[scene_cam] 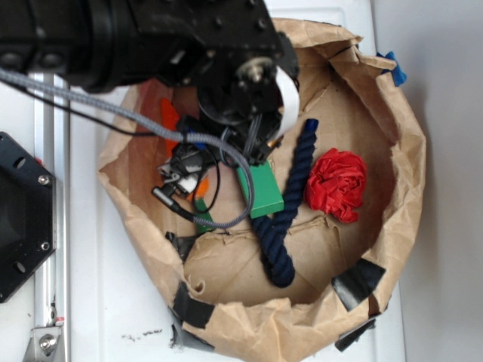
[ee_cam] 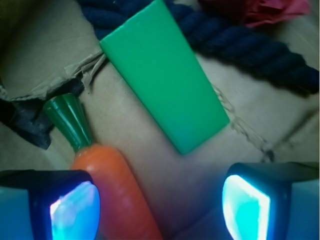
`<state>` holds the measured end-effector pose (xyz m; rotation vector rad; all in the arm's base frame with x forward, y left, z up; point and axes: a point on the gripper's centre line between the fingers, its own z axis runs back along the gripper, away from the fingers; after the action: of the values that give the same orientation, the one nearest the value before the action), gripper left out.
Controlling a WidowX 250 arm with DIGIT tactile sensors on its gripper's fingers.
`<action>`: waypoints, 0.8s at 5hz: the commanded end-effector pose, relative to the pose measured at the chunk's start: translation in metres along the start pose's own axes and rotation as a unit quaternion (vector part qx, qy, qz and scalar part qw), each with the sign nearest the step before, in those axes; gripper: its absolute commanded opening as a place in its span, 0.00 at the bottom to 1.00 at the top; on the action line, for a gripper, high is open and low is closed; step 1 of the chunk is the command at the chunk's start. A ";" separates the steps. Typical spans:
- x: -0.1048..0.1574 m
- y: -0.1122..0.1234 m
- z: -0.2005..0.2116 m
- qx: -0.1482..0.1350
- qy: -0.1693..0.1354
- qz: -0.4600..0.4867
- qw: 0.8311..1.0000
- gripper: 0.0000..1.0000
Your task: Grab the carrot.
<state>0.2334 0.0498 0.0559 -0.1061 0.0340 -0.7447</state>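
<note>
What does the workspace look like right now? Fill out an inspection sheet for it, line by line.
Surface: brown paper bag rolled down into a shallow nest, patched with black tape, on a white table.
Job's things: carrot lying flat, green stem toward the black tape, beside the left finger, not gripped.
Clutter: green block; dark blue rope against the block; red crumpled paper.
Grippers: gripper open, low over the bag floor, empty gap between the fingers.
Cables: grey braided cable looping down past the wrist.
Surroundings: black base and metal rail at the left; blue clip on the bag rim.
</note>
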 end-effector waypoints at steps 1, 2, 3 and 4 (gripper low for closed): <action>0.000 -0.016 -0.002 0.005 0.008 -0.019 1.000 1.00; 0.001 -0.018 -0.003 0.004 0.009 -0.021 1.000 1.00; 0.001 -0.021 -0.005 -0.004 0.015 -0.024 1.000 1.00; 0.002 -0.020 -0.007 -0.006 0.018 -0.026 0.999 1.00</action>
<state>0.2176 0.0410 0.0438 -0.1138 0.0849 -0.7719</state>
